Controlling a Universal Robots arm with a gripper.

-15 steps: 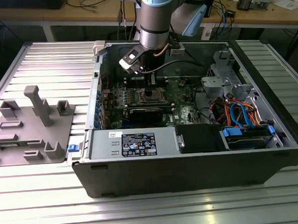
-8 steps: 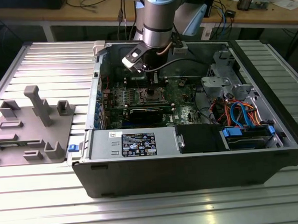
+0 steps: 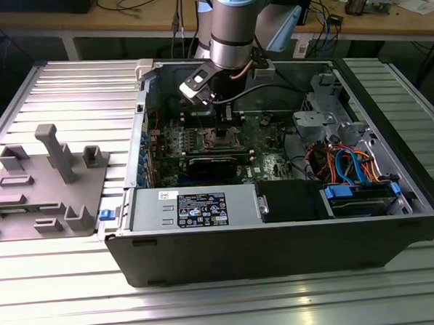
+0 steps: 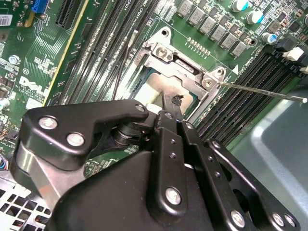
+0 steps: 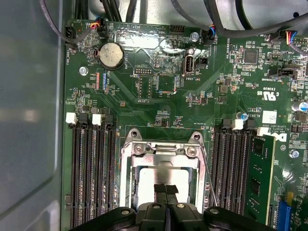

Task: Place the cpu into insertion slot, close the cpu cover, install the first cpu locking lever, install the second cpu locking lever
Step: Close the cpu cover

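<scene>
Two pincer (image 5: 166,186) fingers (image 5: 160,192) meet above cpu (image 5: 150,176); cpu cover (image 5: 166,150) seemingly lowered.

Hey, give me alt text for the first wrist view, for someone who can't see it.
The shut end effector is right over the silver cpu, which lies within the window of the metal cpu cover. Black memory slots flank it on both sides of a green motherboard, with a round coin battery farther off.
</scene>
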